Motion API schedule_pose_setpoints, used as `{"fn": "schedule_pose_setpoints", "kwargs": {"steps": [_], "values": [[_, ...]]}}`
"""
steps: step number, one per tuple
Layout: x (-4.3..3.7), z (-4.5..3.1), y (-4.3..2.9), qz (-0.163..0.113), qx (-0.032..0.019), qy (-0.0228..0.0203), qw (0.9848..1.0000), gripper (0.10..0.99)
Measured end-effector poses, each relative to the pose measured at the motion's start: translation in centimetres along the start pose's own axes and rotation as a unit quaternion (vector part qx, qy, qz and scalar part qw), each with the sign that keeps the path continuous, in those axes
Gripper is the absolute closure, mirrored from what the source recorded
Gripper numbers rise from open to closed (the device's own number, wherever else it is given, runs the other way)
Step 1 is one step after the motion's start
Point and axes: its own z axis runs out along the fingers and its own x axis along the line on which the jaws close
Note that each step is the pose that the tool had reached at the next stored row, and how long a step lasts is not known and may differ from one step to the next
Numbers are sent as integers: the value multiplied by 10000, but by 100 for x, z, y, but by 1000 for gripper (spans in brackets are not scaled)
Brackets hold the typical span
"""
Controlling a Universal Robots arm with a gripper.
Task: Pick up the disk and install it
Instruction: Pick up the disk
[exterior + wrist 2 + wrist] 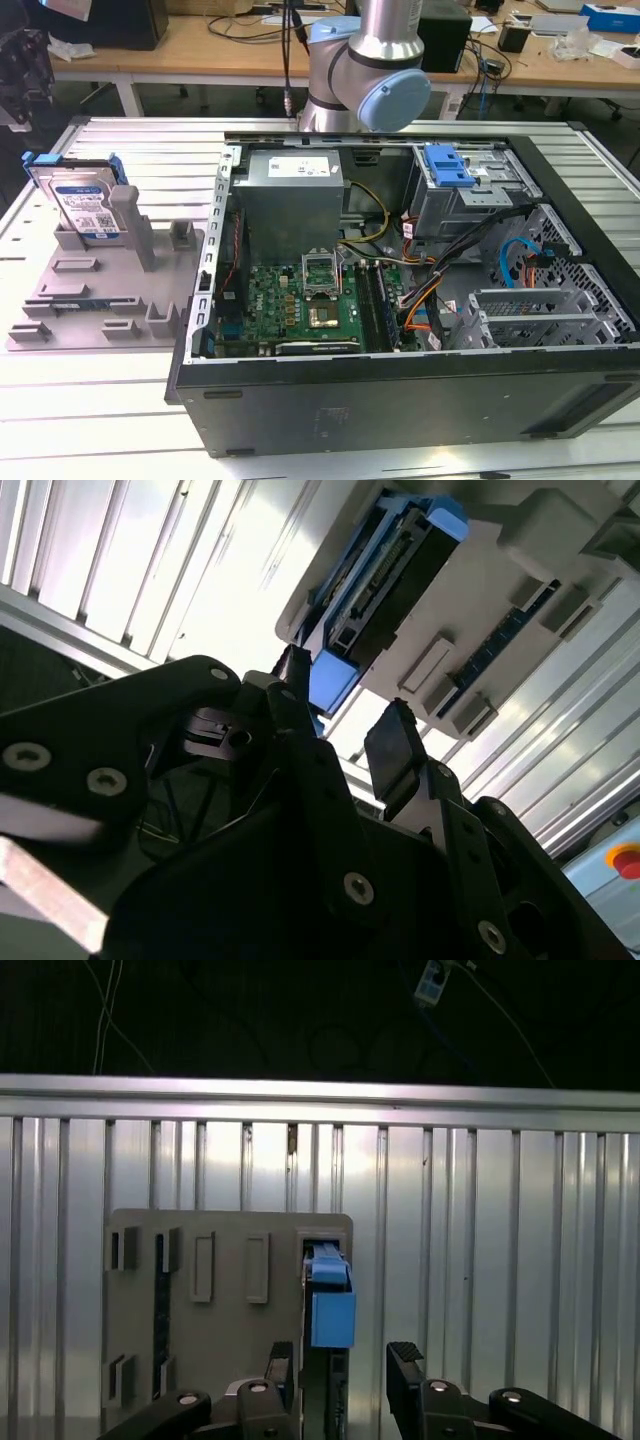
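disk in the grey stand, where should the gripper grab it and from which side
Probably the free top edge, pinched across its flat faces, coming straight down. The disk stands on edge in the grey stand, its lower part slotted in. The open gripper lines up that way.

Dark pincer (22, 78) at the exterior view's left edge. Just below it and apart from it, the disk (78, 205), upright on edge in a grey slotted holder (100, 292) on the ribbed metal desk (150, 145). Well away from the pincer, an open computer case (400, 400) with a grey power supply box (290, 200) and a blue latch panel (448, 165).
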Motion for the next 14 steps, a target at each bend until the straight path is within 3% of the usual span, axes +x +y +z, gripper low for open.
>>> {"fn": "schedule_pose_setpoints", "kwargs": {"steps": [14], "values": [[20, 151, -1, 4, -1, 0, 10000, 588]]}}
